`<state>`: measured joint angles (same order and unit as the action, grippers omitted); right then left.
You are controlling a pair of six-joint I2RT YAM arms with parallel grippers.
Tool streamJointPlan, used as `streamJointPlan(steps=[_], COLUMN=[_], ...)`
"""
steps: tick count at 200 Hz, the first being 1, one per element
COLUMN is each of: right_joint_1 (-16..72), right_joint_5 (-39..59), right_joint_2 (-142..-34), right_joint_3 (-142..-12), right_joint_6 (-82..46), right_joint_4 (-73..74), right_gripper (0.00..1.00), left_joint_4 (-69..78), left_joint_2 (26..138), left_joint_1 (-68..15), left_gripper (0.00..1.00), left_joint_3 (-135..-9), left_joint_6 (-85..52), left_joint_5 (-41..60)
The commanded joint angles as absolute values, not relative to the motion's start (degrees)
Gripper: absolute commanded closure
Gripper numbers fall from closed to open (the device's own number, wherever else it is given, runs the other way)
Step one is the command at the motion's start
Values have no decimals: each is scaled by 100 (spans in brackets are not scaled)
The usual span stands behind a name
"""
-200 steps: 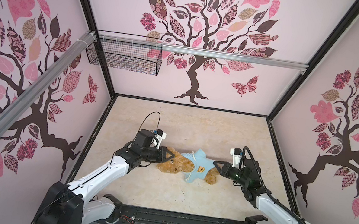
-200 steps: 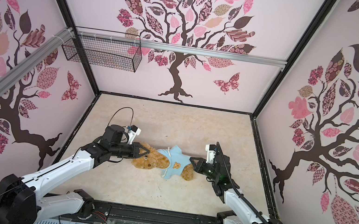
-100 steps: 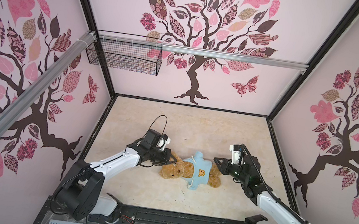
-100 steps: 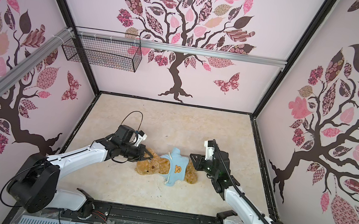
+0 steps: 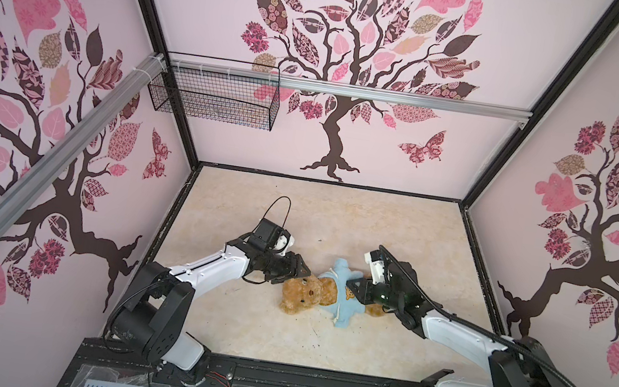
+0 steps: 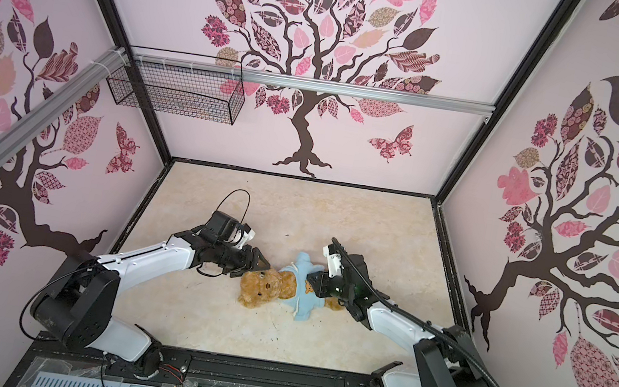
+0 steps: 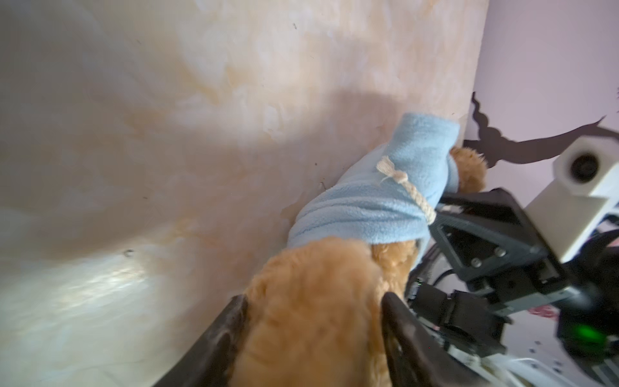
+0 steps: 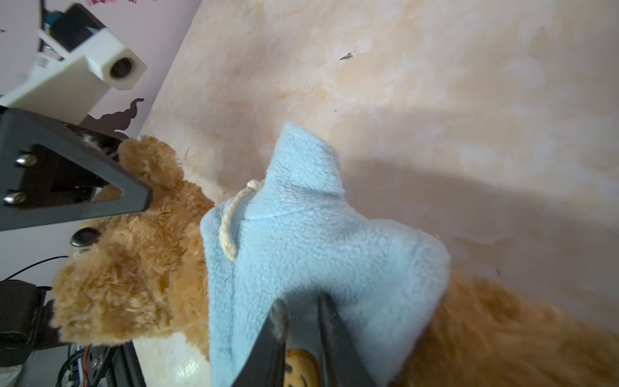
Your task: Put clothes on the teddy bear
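In both top views the bear point(image 5: 302, 292) lies mid-bench point(image 5: 338, 216) on its back, head towards the left arm, the shirt point(image 5: 342, 292) over its torso. The left claw point(image 5: 301, 273) sits at the head and the right claw point(image 5: 354, 288) at the shirt's front.

Left wrist view: the left claw point(image 7: 315, 300) stands wide, astride the head.

Right wrist view: the right claw point(image 8: 301, 301) is narrow and seems to pinch shirt fleece; the sleeve looks empty.

The step looks like settling the shirt down the body. Next, the arms likely need feeding into the sleeves while the bear is steadied.

A second ago the shirt was splayed like a star and the left claw was clamped; it has since spread.
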<state>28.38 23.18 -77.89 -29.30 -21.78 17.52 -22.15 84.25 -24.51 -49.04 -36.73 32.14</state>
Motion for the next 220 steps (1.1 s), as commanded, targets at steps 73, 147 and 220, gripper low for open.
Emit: streamJointPlan(steps=[73, 147, 220], right_joint_1=[2200, 2153, 2151], right_joint_5=[3263, 3322, 3489], right_joint_2=[-10308, -10292, -10184], right_joint_3=[-4302, -4438, -4504], right_joint_6=[-2814, -2566, -2489], right_joint_4=[2253, 1970, 1880], right_gripper=[91, 91, 91], left_joint_4=[-2891, -1789, -1852], left_joint_2=[5968, 7023, 8354], left_joint_1=[-3490, -3823, -3754], left_gripper=[3, 5, 20], left_joint_3=[-4245, -4275, -5150], left_joint_6=[-3109, -3113, -3074], left_joint_5=[-219, 521, -126])
